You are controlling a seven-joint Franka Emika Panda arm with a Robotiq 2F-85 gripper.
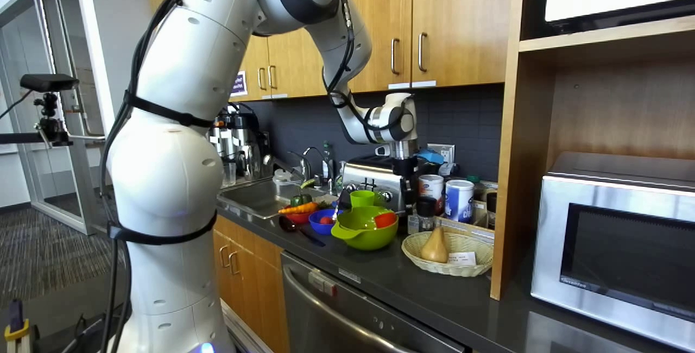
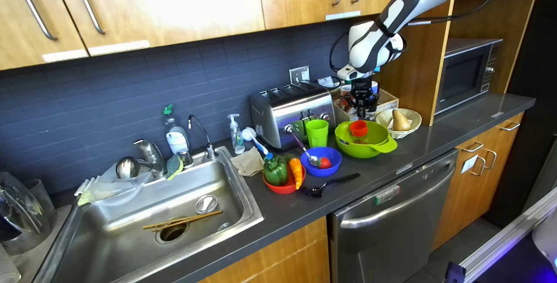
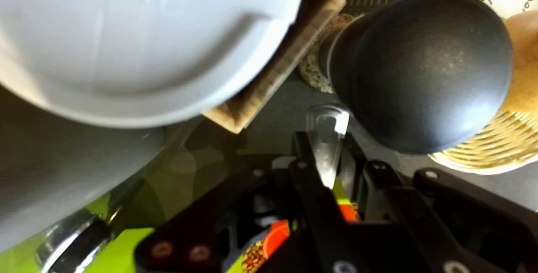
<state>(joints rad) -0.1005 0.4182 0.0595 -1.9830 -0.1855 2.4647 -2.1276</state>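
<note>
In the wrist view the gripper (image 3: 325,138) has its fingers drawn close together, with a narrow transparent container (image 3: 327,151) filling the gap; its lower end reaches past the fingertips, and the left finger hides part of it. Exterior views show the gripper (image 1: 408,209) pointing down between the toaster (image 2: 300,109) and the canisters, just behind the green bowl (image 2: 363,146). Right beside the fingers stands a jar with a black cap (image 3: 424,71). A red cup (image 2: 359,128) sits in the bowl. A canister's pale lid (image 3: 147,46) lies very near the wrist camera.
A wooden box edge (image 3: 252,92) runs beside the jar. Near the cupboard wall a wicker basket (image 1: 472,271) holds a tan gourd (image 1: 434,247). Around the bowl are a green cup (image 2: 317,133), a blue bowl (image 2: 324,172), a red bowl (image 2: 283,189) with vegetables and a black ladle (image 2: 333,183).
</note>
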